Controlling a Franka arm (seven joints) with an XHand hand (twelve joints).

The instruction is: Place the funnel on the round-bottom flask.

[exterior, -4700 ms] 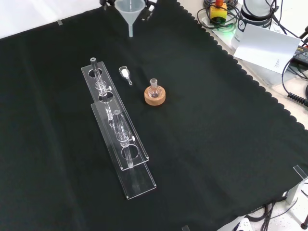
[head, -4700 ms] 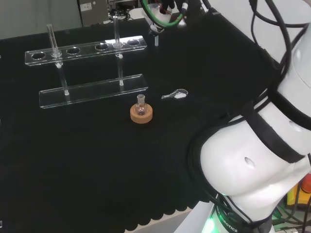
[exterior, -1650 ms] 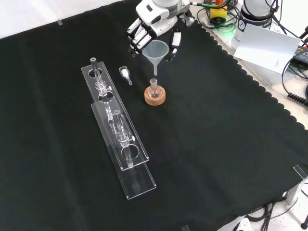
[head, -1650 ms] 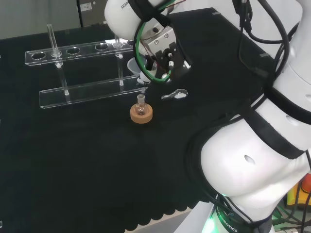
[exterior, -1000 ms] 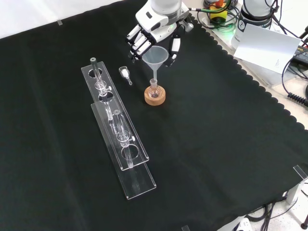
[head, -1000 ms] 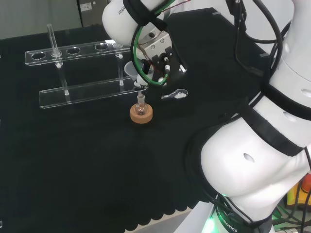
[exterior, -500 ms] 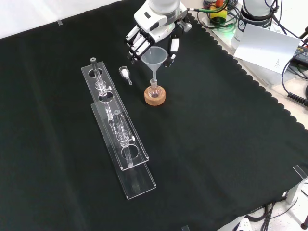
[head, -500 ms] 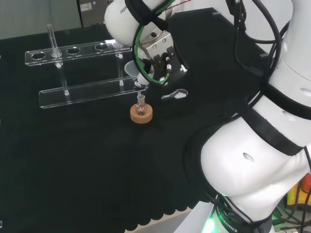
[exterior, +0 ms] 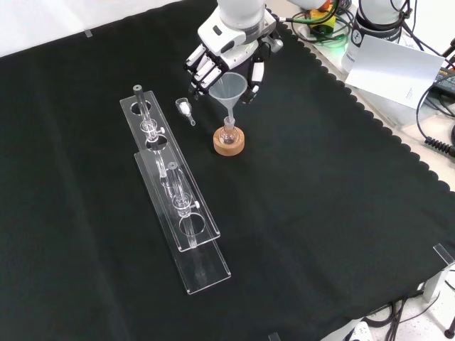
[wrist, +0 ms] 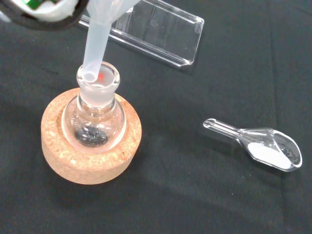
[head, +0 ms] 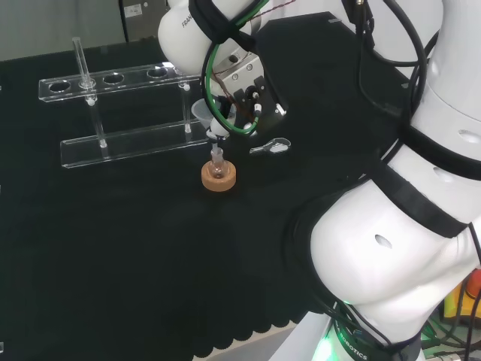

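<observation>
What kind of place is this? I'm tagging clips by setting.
Likely a chemistry lab bench: a round-bottom flask on a cork ring, a clear test-tube rack, and a funnel in the hand.

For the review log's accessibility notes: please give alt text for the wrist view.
The stem of a clear funnel dips just into the mouth of a small round-bottom flask seated in a cork ring on black cloth. Off to one side lie a glass scoop holding white powder and part of a clear rack.

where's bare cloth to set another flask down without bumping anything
Front view: the broad cloth right of and below the cork ring is bare. It is crowded between the test tube rack, scoop, flask and hand.
</observation>
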